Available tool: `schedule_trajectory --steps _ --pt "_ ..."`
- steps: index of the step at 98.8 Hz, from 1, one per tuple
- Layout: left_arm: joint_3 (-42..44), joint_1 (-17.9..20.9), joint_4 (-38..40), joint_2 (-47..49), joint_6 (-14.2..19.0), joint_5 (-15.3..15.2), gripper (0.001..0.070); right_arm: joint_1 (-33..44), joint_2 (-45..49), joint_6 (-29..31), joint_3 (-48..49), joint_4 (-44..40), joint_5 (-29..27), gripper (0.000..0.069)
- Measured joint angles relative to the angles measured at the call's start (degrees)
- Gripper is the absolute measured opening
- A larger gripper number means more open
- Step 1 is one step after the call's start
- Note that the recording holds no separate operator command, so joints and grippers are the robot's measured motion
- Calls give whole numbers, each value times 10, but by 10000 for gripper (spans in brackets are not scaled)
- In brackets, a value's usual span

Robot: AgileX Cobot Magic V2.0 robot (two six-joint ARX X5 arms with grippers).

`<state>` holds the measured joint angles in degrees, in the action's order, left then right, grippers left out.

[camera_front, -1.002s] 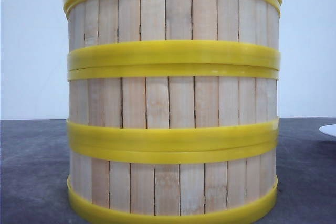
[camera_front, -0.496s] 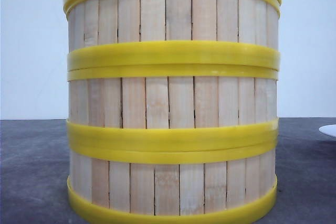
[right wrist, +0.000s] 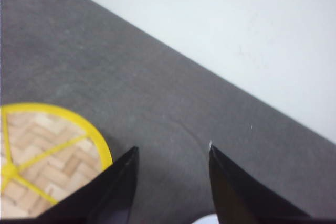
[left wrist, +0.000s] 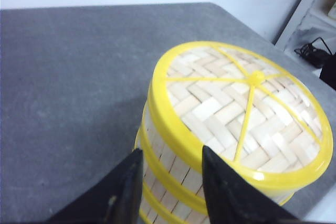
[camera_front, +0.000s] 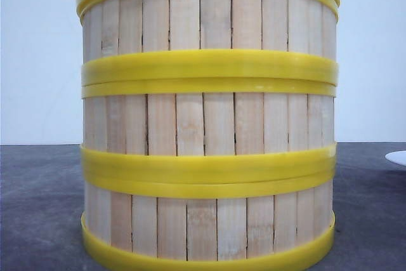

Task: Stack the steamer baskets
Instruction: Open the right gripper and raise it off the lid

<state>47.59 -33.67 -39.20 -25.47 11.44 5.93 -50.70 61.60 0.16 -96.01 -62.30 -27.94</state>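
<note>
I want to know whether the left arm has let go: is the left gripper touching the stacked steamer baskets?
Cannot tell. In the left wrist view the open left gripper frames the rim of the steamer baskets under the lid, but the fingers overlap the stack, hiding any gap.

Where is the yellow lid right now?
The lid sits on top of the three stacked steamer baskets in the middle of the grey table.

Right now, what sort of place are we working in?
Probably a lab or test workspace: a bare grey table, a plain white wall, and shelving with cables at the side. Only the stacked steamer baskets suggest a kitchen.
</note>
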Motion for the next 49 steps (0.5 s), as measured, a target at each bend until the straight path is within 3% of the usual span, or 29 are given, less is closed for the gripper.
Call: schedule_trajectory --steps 29,49 --pt "0 0 -20 7 -13 0 194 0 -174 82 274 91 -19 255" --pt "0 0 -42 7 -14 0 194 0 -196 117 314 92 -19 255"
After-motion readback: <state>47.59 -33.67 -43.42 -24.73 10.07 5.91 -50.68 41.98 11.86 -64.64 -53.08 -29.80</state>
